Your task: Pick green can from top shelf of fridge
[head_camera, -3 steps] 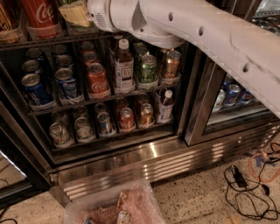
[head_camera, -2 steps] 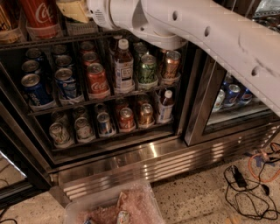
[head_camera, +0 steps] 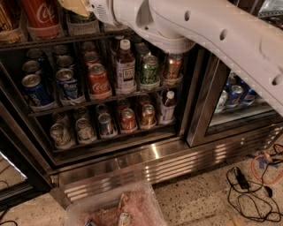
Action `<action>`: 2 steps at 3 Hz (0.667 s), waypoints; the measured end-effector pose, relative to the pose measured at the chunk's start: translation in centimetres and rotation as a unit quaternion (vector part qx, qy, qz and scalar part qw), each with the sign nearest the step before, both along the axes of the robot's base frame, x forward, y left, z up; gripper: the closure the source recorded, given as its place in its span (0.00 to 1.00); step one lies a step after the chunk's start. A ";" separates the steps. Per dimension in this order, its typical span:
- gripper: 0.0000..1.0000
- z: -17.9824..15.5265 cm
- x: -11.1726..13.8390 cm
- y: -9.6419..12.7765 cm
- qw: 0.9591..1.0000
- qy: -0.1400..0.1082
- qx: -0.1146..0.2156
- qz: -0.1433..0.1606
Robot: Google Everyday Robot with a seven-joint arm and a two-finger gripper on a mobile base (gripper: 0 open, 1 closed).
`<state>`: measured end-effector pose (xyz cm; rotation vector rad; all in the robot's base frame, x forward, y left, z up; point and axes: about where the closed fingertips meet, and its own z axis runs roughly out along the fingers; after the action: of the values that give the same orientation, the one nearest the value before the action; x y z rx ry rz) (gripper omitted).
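Note:
The fridge (head_camera: 146,161) stands open before me, with a steel frame and base grille. Its top shelf (head_camera: 53,40) runs along the upper left and carries clear plastic trays. The green can (head_camera: 82,18) stands in one tray, right of a tall red Coca-Cola can (head_camera: 42,13). Only the can's lower dark green part shows. My gripper (head_camera: 76,6) is at the top edge of the view, directly over the green can and covering its top. My white arm (head_camera: 199,31) crosses the upper right.
Lower racks hold short cans and bottles, among them a small green can (head_camera: 150,69) and a white-capped bottle (head_camera: 125,66). A closed glass door (head_camera: 234,97) is on the right. Cables (head_camera: 252,176) lie on the floor. A plastic-wrapped tray (head_camera: 119,209) sits below.
The gripper has edged slightly upward over the green can. The cans on the shelves have not moved.

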<state>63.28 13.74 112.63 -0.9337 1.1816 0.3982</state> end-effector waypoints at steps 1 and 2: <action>1.00 1.0 -1.2 -0.8 1.000 -0.009 0.015 0.000; 1.00 1.8 -2.5 -1.6 0.999 -0.014 0.039 0.010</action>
<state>60.78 12.11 114.41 -0.8812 1.1246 0.4446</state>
